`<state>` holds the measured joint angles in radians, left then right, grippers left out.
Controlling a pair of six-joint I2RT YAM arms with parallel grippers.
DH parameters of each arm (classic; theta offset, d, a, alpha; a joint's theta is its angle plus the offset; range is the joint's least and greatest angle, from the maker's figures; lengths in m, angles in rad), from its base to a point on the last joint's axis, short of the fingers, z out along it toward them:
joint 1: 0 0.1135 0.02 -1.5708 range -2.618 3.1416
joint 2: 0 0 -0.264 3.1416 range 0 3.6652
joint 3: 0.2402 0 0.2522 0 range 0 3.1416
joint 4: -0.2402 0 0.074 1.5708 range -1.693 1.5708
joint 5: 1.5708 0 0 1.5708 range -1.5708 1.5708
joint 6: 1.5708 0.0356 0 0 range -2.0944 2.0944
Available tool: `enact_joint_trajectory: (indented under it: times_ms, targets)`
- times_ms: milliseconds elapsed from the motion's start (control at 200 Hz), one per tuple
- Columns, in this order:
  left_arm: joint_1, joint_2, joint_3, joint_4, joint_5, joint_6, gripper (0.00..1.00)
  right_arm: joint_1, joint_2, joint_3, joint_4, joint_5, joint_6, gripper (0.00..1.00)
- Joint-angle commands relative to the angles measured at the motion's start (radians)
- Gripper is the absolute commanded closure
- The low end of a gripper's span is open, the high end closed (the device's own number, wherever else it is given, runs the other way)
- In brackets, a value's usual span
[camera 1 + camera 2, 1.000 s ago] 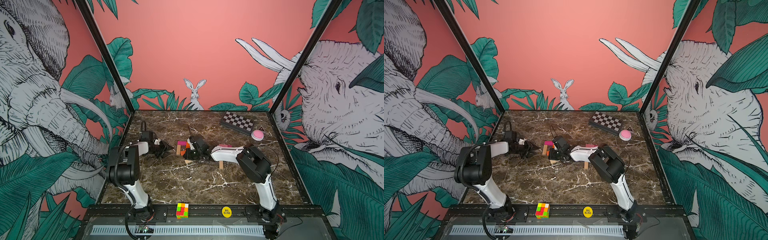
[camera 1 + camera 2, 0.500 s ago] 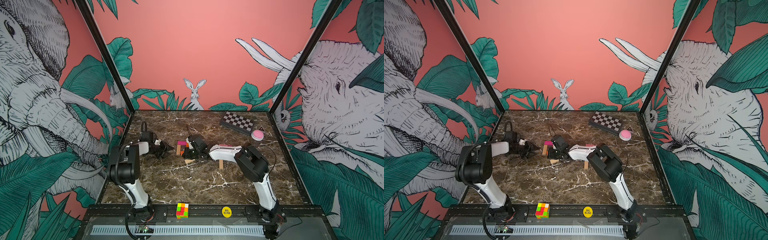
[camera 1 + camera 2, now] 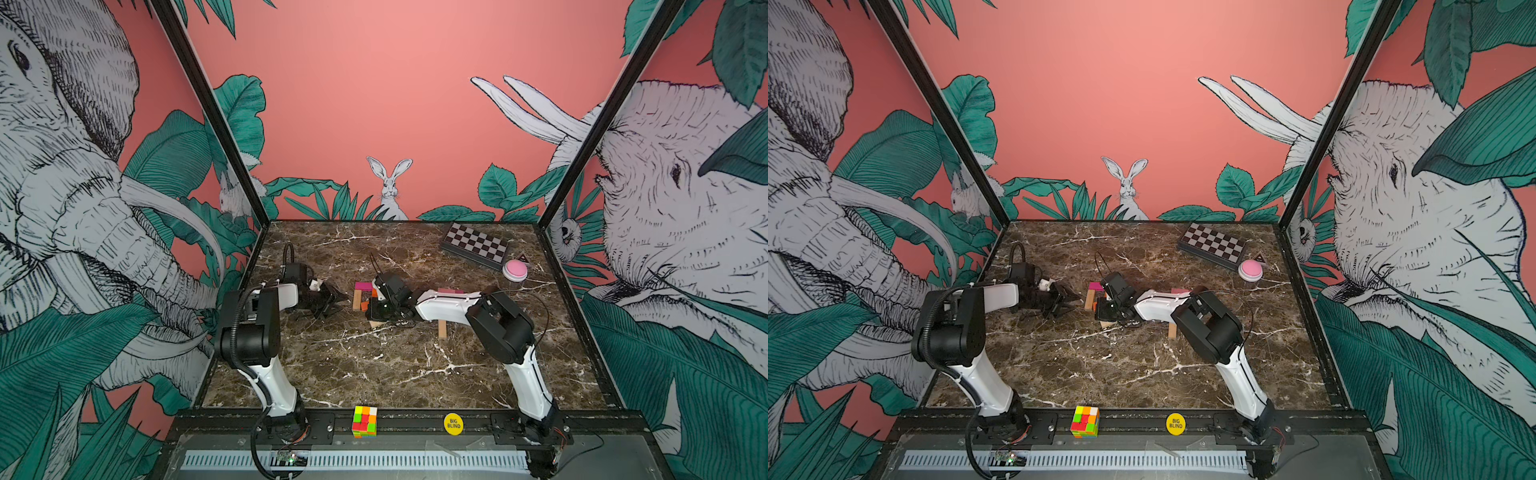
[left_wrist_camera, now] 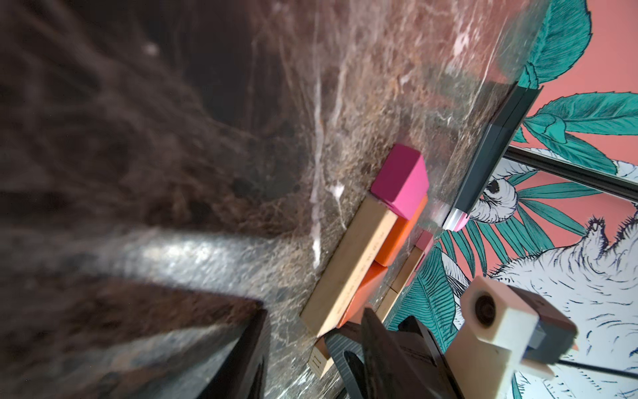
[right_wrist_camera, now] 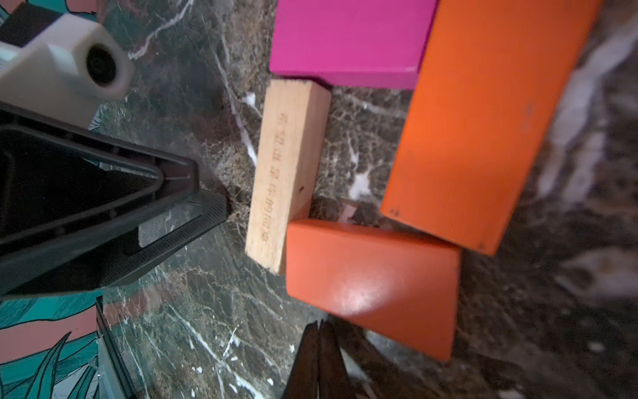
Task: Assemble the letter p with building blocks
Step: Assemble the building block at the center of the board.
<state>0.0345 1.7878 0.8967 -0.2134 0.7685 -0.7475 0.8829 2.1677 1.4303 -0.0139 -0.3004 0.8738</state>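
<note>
— So where did the right gripper (image 5: 319,349) stand?

— Pinched fully shut on nothing, its tips just beside the slanted red-orange wooden block (image 5: 373,286) that closed the near end of the loop.

— And the loop itself?

— Mid-table on the brown marble top (image 3: 374,374), between the two arms: a flat magenta block (image 5: 348,38) across the far end, a plain tan wooden plank (image 5: 286,172) down the left arm's side, a long orange plank (image 5: 483,121) down the other. The red-orange one touched the tan plank's end but lay askew.

— How should the nudge have gone?

— Slowly, I judged, with the shut tips against the block's long edge, near the end that stuck out, so that it turned square rather than slid. Too hard a push risked shoving the tan plank out of line.

— The left gripper (image 3: 337,302)?

— Partly open and empty, low beside the tan plank but apart from it. It might have served as a backstop there.
</note>
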Motion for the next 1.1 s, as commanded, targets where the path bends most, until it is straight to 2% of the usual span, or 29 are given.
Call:
enact_joint_trajectory:
  times_ms: [0,200,380,610,1095]
  targets:
    - [0.003,-0.004,-0.001,0.008,0.007,0.006,0.55,0.007,0.015,0.024,-0.031,0.038,-0.015,1.0]
    - [0.002,0.004,-0.001,0.014,0.005,0.002,0.57,0.007,0.031,0.037,-0.04,0.043,-0.013,1.0]
    - [0.001,0.021,-0.008,0.032,0.005,-0.018,0.7,0.007,0.039,0.049,-0.038,0.041,-0.013,1.0]
    - [-0.021,0.049,-0.001,0.045,0.007,-0.042,0.8,0.006,0.049,0.058,-0.036,0.036,-0.01,1.0]
    - [-0.043,0.087,0.022,0.037,0.0,-0.041,0.82,0.004,0.058,0.067,-0.036,0.044,-0.004,1.0]
